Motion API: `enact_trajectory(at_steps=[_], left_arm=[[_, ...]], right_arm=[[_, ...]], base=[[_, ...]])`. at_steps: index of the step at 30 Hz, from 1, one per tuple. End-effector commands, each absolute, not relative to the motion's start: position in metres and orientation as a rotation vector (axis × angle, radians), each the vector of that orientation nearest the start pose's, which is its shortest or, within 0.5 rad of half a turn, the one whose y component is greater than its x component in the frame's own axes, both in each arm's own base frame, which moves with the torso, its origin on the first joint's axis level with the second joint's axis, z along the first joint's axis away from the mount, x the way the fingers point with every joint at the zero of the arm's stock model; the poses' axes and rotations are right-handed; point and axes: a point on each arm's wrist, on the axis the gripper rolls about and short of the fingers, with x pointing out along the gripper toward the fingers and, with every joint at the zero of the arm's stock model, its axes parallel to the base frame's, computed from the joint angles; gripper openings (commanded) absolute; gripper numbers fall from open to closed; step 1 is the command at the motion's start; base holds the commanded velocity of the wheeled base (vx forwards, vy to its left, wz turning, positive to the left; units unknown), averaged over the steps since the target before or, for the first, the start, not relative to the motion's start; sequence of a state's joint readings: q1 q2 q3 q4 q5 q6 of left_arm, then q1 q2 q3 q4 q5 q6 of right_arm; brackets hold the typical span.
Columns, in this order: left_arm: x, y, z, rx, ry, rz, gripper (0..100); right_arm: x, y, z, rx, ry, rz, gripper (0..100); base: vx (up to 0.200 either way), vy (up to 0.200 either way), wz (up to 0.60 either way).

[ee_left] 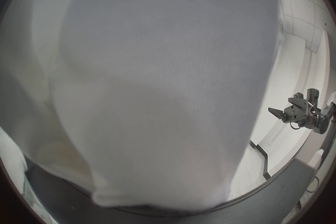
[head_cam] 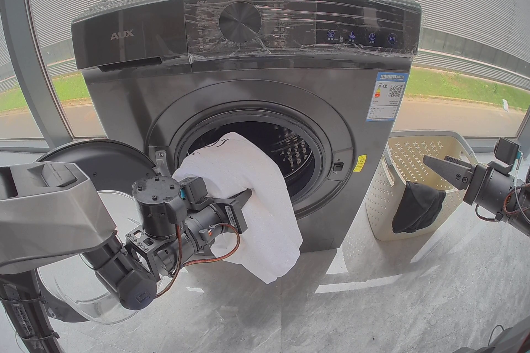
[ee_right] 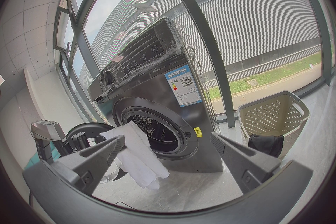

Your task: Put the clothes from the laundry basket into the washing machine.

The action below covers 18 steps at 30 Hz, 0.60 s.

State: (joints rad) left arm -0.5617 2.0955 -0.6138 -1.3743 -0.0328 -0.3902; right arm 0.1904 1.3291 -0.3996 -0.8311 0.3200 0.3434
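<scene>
L arm low, reaching fwd to washing machine [head_cam: 248, 84] opening; left gripper [head_cam: 244, 203] buried in white garment [head_cam: 251, 177] draped over drum lip, gripping it. Right gripper [head_cam: 436, 161] wide open, empty, above laundry basket [head_cam: 430, 134] w/ black garment [head_cam: 417, 205].

White garment [head_cam: 259, 216], grey washing machine [head_cam: 138, 95]

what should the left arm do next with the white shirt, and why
Probably push the left gripper forward into the drum before letting go. The shirt only has its top at the opening; most of it hangs outside, down the front of the washer, so a release here would likely drop it.
</scene>
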Motion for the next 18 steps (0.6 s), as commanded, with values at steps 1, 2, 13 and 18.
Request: enact_trajectory(at_steps=[1, 2, 13, 18], left_arm=[[0.2945, -0.1838, 0.0728, -0.36, 0.239, -0.539, 0], [0.2945, -0.1838, 0.0728, -0.36, 0.238, -0.538, 0], [0.2916, -0.1839, 0.0777, -0.345, 0.266, -0.562, 0], [0.2971, -0.1878, 0.0753, -0.339, 0.245, -0.562, 0]], right_arm=[[0.19, 0.0438, 0.1871, 0.342, 0.184, 0.489, 100], [0.19, 0.0441, 0.1871, 0.342, 0.185, 0.49, 100], [0.1913, 0.0441, 0.1863, 0.342, 0.189, 0.488, 100], [0.1913, 0.0441, 0.1863, 0.344, 0.189, 0.488, 100]], base=[[0.0, 0.0, 0.0], [0.0, 0.0, 0.0], [0.0, 0.0, 0.0], [0.12, 0.0, 0.0]])
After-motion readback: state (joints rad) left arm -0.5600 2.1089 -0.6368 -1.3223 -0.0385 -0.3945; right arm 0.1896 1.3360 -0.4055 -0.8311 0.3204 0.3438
